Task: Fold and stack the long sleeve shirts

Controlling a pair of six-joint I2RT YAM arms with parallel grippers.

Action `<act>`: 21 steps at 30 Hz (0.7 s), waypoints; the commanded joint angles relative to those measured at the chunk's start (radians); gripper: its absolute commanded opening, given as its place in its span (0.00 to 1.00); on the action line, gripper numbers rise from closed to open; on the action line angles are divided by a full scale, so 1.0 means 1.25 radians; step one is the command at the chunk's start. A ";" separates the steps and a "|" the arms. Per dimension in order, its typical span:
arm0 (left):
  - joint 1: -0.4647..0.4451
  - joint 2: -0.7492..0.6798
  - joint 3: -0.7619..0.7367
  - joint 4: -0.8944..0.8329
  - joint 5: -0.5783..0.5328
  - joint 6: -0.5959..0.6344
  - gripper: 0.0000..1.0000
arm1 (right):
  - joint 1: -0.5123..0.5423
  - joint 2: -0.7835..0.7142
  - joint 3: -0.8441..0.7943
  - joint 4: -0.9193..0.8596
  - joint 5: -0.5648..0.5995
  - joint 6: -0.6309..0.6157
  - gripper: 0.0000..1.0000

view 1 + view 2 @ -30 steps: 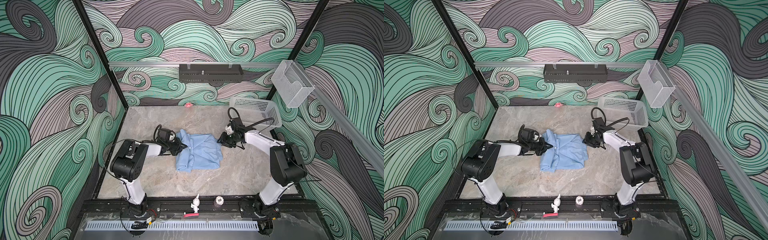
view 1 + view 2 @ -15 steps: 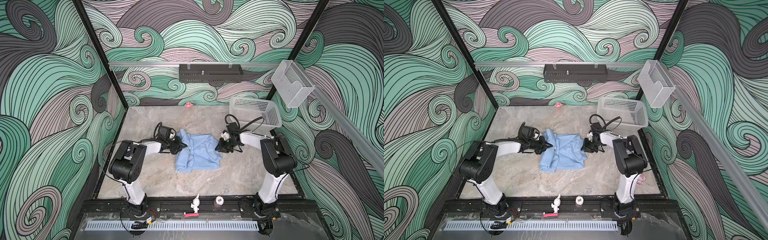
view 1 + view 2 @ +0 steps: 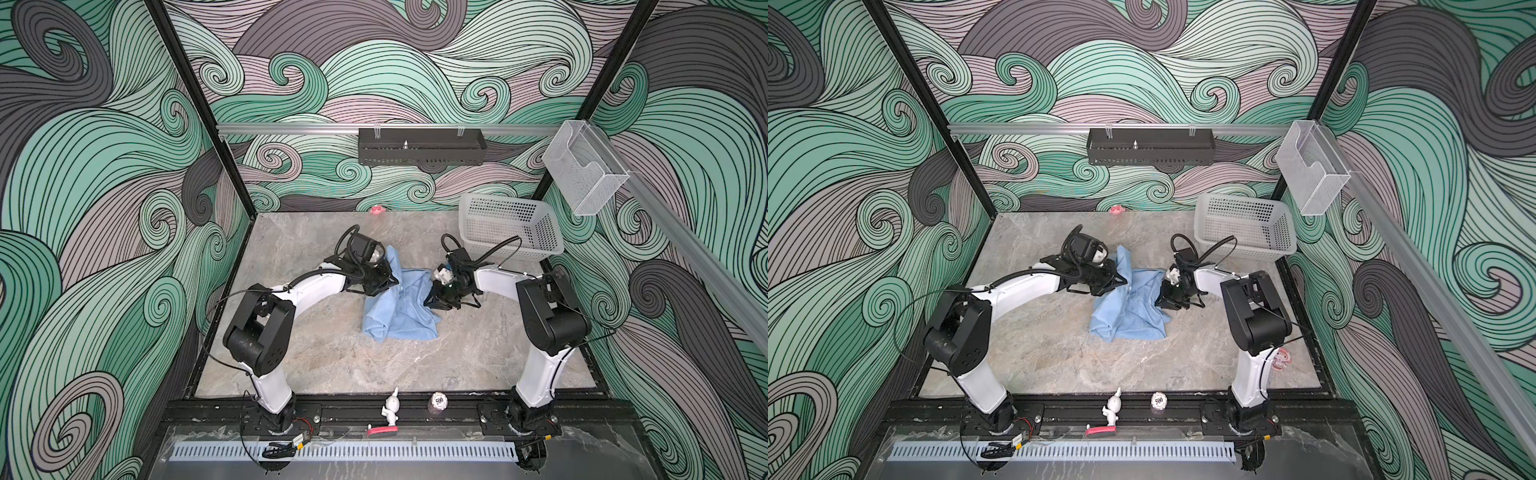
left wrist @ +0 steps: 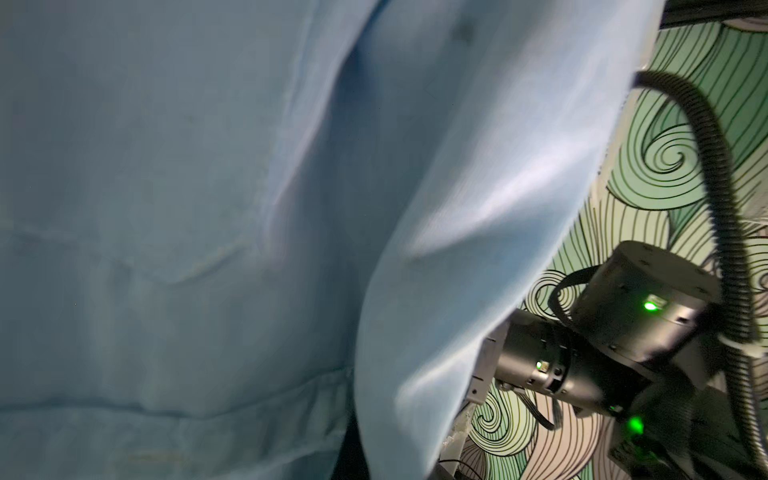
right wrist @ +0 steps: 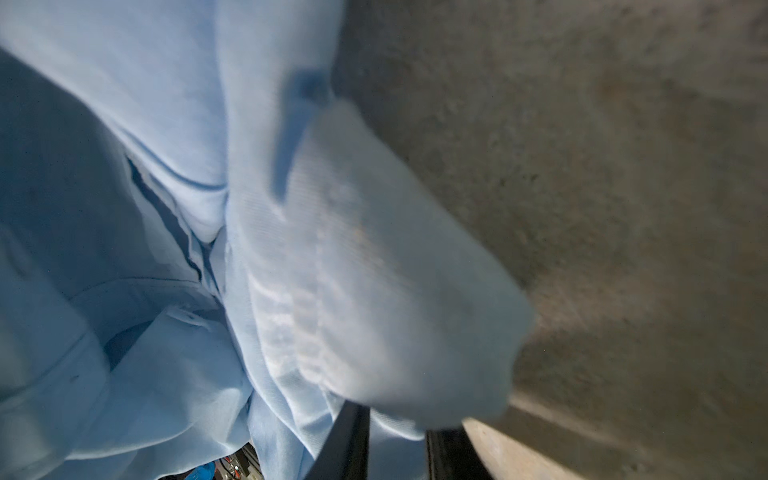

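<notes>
Both top views show the shirt, a thin, light blue, woven garment, lying crumpled near the middle of the table, a flat slab with a grey marbled stone pattern. The near part of the shirt lies flat in soft folds. The part toward the far edge is pulled up into ridges between the two grippers. The left gripper sits on the shirt's left side with its jaws fully closed on the fabric, and a flap stands up beside it. The right gripper sits on the shirt's right side. In the right wrist view, its dark fingers are drawn in on a bunch of cloth that passes between them. A rounded, thicker end with a fine ribbed texture hangs there, blurred, over the rough grey table. In the left wrist view, smooth cloth with stitched seams fills most of the frame. The basket, white perforated plastic with a rectangular shape, stands at the far right corner, apart from the shirt.
</notes>
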State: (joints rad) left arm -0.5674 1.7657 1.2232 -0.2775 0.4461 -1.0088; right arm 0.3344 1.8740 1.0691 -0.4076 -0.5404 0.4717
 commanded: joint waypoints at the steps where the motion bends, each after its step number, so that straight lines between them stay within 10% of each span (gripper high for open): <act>1: -0.038 0.049 0.049 -0.050 -0.066 -0.023 0.00 | 0.008 -0.023 -0.017 -0.005 -0.017 0.008 0.24; 21: -0.129 0.223 0.208 -0.070 -0.099 -0.054 0.00 | -0.012 -0.087 -0.055 0.005 -0.019 0.034 0.28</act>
State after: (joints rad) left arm -0.7231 2.0083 1.4578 -0.3294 0.3256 -1.0878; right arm 0.3260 1.8027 1.0157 -0.4007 -0.5575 0.4992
